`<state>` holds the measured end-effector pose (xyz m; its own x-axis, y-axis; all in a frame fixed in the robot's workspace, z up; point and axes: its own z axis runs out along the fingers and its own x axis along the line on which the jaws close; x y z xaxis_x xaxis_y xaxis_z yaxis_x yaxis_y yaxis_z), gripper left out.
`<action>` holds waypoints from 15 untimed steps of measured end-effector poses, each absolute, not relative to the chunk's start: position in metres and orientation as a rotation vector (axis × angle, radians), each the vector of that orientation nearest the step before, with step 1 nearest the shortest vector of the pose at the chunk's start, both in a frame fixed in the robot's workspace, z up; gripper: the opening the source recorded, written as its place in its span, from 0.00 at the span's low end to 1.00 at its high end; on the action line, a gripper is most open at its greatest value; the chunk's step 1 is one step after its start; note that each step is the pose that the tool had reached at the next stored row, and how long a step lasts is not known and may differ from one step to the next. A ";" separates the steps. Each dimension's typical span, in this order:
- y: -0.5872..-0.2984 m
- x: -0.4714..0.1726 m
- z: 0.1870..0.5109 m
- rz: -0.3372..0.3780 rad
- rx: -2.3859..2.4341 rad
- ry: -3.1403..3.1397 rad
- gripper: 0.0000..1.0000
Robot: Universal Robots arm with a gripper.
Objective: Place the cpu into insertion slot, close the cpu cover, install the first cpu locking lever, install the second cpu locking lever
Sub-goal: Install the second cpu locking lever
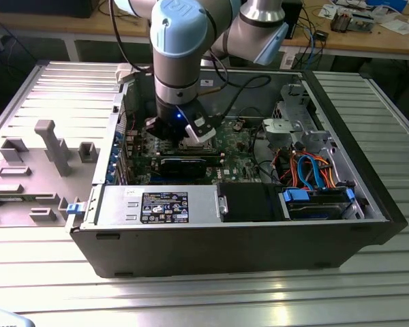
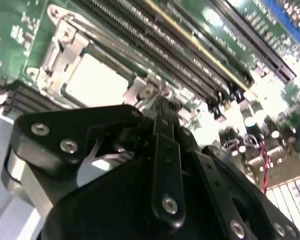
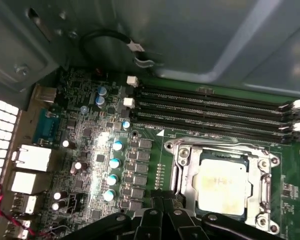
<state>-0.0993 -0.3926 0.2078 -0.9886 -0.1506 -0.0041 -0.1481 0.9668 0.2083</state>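
The chip [image 3: 224, 186] lay seated in its socket [image 3: 184, 165] on the board, the cover [image 3: 264, 186] down around it. My gripper [image 3: 162, 202] hovered at the socket's edge, fingers pinched together, holding nothing, for levers.

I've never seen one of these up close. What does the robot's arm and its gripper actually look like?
The arm is built of silvery-grey tubes with rounded pale-blue caps at the joints, and black cables run alongside. At its tip, the gripper is matte black, made of flat linked bars fastened with shiny round screws.
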 end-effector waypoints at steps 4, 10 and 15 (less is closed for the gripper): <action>-0.389 -0.092 0.211 -0.310 0.235 -3.104 0.11; -0.377 -0.067 0.211 -0.294 0.231 -3.089 0.11; -0.361 -0.050 0.210 -0.284 0.228 -3.075 0.11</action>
